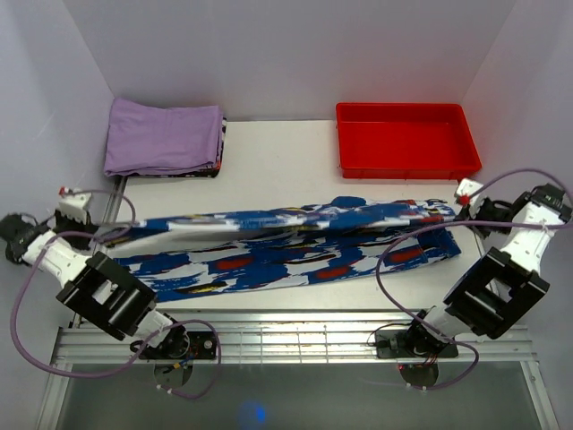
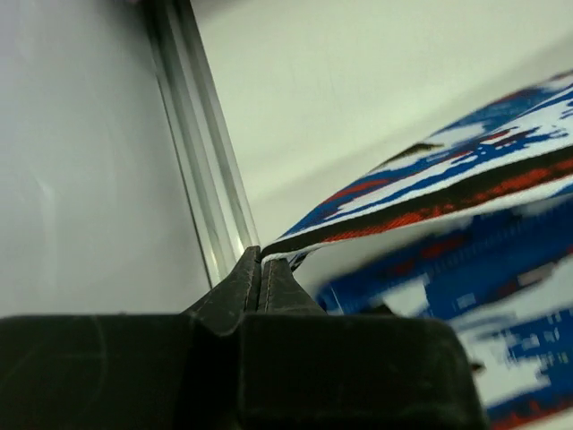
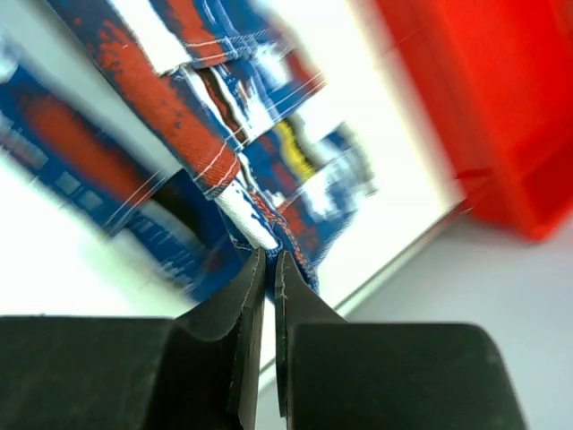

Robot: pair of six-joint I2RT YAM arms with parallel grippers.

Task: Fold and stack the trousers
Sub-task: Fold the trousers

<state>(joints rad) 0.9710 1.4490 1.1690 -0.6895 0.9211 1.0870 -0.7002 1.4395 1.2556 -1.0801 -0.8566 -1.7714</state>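
Gripped tight by left tool (image 2: 260, 260) and right tool (image 3: 269, 260) at opposite ends: trousers (image 1: 295, 246), stretched lengthwise over table (image 1: 277, 161), before red tray (image 1: 403, 168)

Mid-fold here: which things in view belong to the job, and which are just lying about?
In the job: trousers; left end effector and right end effector, each pinching one end of them.
Lying about: folded purple cloth; red tray.

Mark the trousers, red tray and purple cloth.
trousers (image 1: 286, 255): top view, middle of the near leg.
red tray (image 1: 407, 168): top view, near wall.
purple cloth (image 1: 161, 139): top view, centre of the top surface.
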